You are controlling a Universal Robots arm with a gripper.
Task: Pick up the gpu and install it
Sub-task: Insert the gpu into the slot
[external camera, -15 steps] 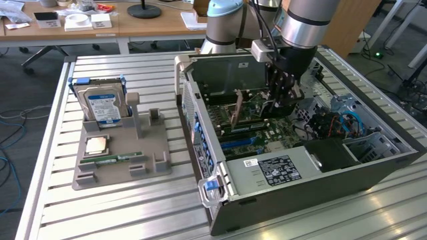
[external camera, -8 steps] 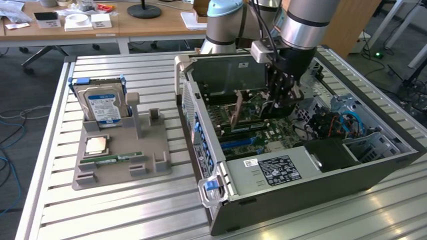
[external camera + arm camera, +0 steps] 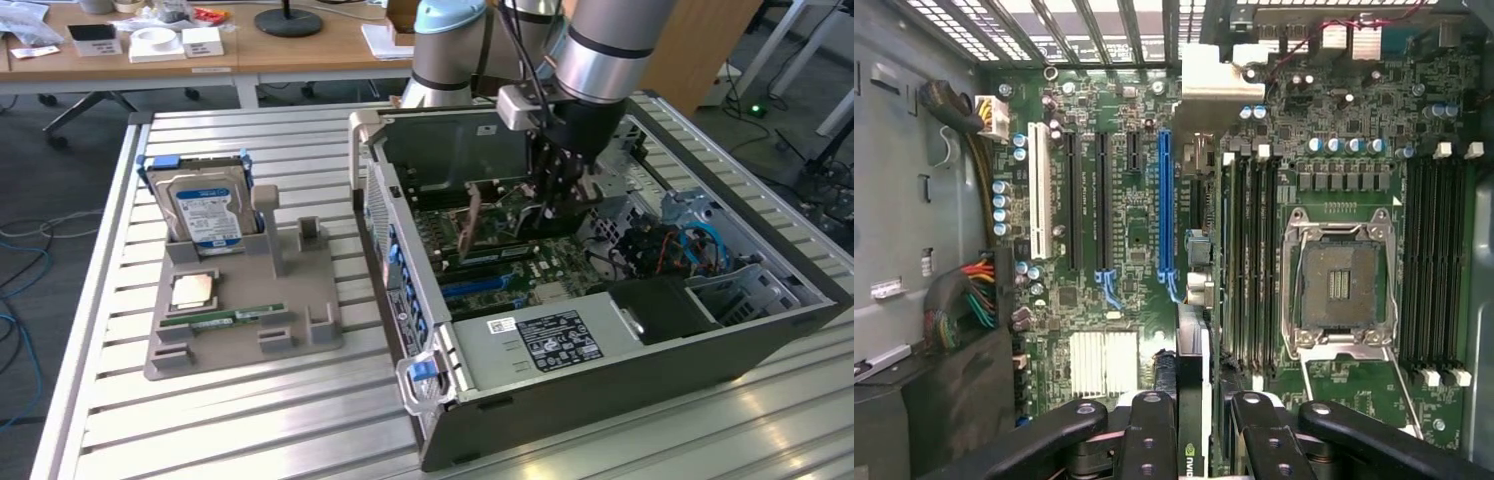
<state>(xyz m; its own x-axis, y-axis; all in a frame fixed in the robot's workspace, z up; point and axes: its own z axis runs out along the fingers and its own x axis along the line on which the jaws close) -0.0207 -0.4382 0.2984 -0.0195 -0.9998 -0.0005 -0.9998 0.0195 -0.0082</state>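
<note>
1. The gripper (image 3: 554,205) reached down inside the open case (image 3: 601,340), over the board (image 3: 1124,250).
2. Its fingers (image 3: 1154,435) stood partly closed, one on each side of the gpu (image 3: 1192,370), clamping the card's upper edge.
3. The gpu (image 3: 470,225) stood upright on edge inside the case, its tan strip towards the exterior view's left.
4. In the wrist view the card ran edge-on just beside the blue slot (image 3: 1165,200), in line with it; whether it touched the board could not be told.
5. The drive (image 3: 203,205) stood in the holder (image 3: 240,320) on the table (image 3: 267,420), well apart from the case.
</note>
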